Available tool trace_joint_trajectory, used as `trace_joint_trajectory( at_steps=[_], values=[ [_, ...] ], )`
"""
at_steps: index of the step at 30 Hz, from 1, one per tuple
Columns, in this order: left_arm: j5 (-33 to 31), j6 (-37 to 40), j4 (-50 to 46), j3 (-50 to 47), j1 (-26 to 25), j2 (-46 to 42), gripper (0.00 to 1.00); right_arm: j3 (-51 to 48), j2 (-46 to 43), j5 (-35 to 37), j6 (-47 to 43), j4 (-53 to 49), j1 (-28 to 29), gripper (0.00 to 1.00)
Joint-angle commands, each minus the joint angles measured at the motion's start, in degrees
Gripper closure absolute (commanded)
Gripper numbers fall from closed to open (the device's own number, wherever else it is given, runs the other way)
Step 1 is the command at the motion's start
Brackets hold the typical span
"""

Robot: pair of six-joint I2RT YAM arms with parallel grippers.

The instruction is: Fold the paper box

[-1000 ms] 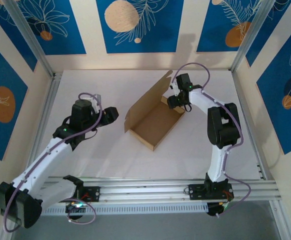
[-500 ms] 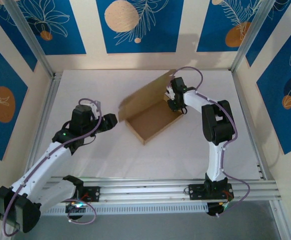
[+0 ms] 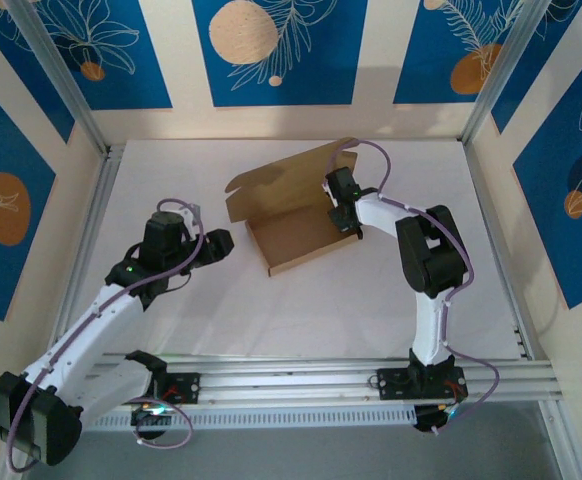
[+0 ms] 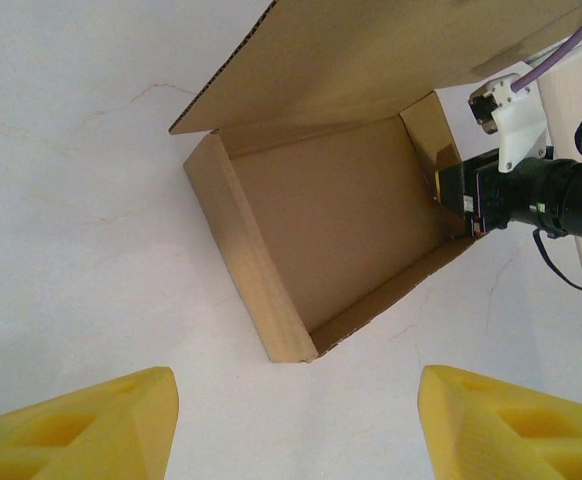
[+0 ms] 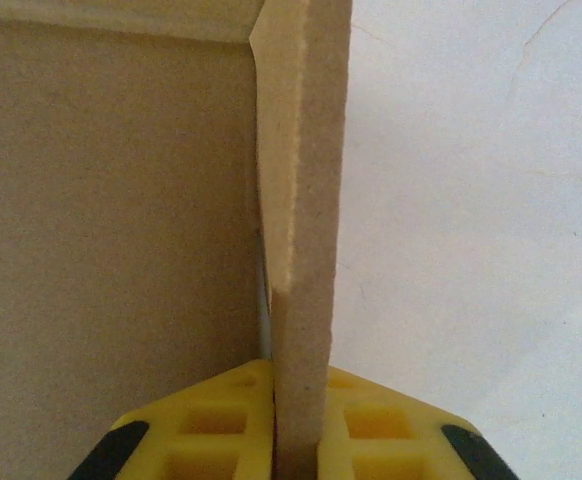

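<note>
- I see the box point(image 3: 293, 238) in the middle of the table point(image 3: 181, 310), lid raised.
- My right gripper point(image 3: 345, 214) pinches its right wall.
- My left gripper point(image 3: 223, 242) hangs wide, near the box's left.

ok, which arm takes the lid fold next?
Left, probably. The left hand is open and free, just short of the paper box, facing the raised lid. The right hand is shut on the box's side wall, steadying it.
</note>
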Motion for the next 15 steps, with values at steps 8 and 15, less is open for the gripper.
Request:
trace_joint_trajectory(
  at_steps=[8,15],
  values=[
    [-2.88,4.19,-3.07,3.19,1.21,-0.84,0.33,-5.34,-10.50,-16.42,13.41,-3.40,-5.05,0.44],
    [-6.05,7.04,-3.50,7.43,2.42,2.99,0.29,-18.40,-22.09,-35.28,30.23,7.01,-10.01,0.41]
  ],
)
